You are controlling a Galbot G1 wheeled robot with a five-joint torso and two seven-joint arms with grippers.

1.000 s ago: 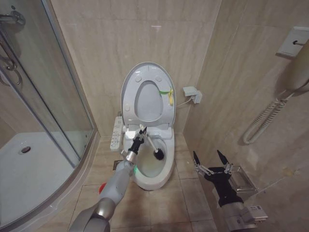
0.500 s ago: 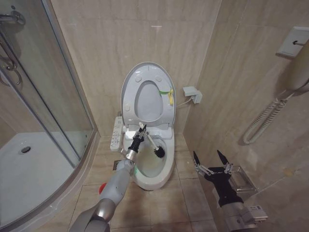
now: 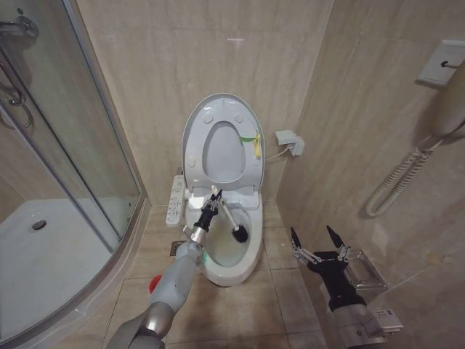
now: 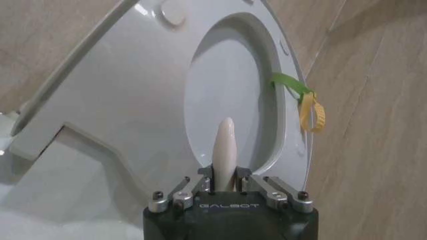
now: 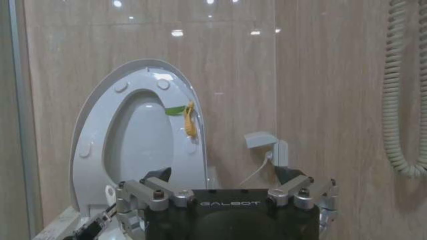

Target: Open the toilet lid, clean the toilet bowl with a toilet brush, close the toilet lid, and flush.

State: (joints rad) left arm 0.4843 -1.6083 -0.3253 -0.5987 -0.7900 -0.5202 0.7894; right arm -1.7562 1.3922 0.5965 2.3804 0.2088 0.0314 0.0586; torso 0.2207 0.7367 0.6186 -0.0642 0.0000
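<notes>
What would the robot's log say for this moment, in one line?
lid up | left gripper holds toilet brush, head in toilet bowl | right gripper open, idle

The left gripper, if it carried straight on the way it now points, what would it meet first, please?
Most likely the raised toilet lid with the seat folded against it: the left gripper, shut on the toilet brush handle, faces it, though the depth between them is unclear.

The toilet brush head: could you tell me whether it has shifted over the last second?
Barely: the toilet brush head sits at nearly the same spot against the toilet bowl rim.
</notes>
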